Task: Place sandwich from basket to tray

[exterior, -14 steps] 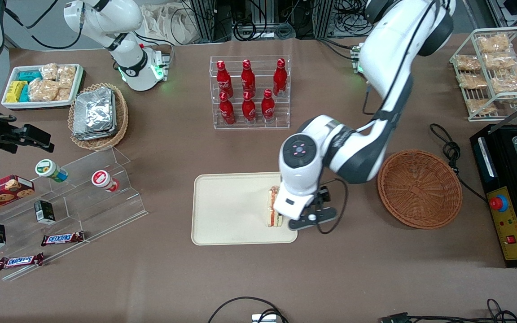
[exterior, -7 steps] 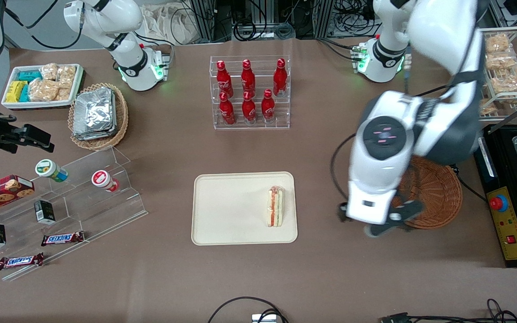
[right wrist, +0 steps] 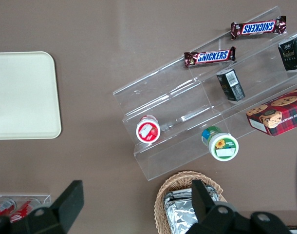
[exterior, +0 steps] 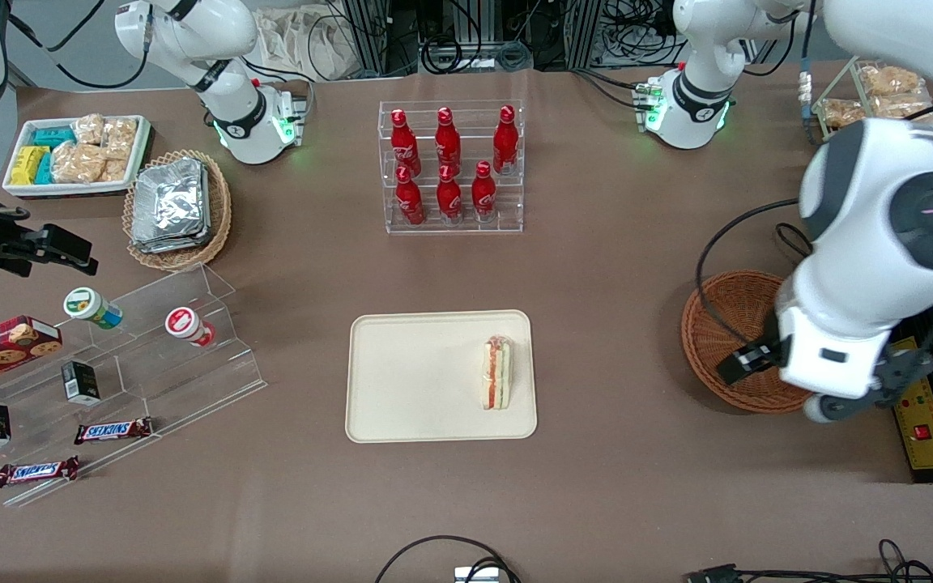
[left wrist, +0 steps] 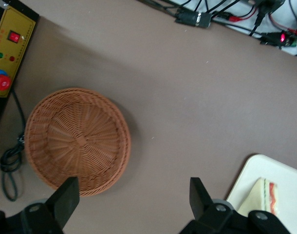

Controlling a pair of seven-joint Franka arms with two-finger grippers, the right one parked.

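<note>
My end effector [left wrist: 131, 204] hangs above the bench [exterior: 596, 267], over the edge of the basket [exterior: 726, 324] nearest the working arm's end. Its 2 fingers [left wrist: 68, 195] are spread wide apart, holding nothing and touching nothing; bare bench surface shows between them in the left wrist view. The basket [left wrist: 78, 139] holds no item. The sandwich [exterior: 497, 372] rests on the tray [exterior: 410, 380], standing on edge near the tray rim closest to the basket, with its filling layers facing up. The tray and the basket are well apart.
</note>
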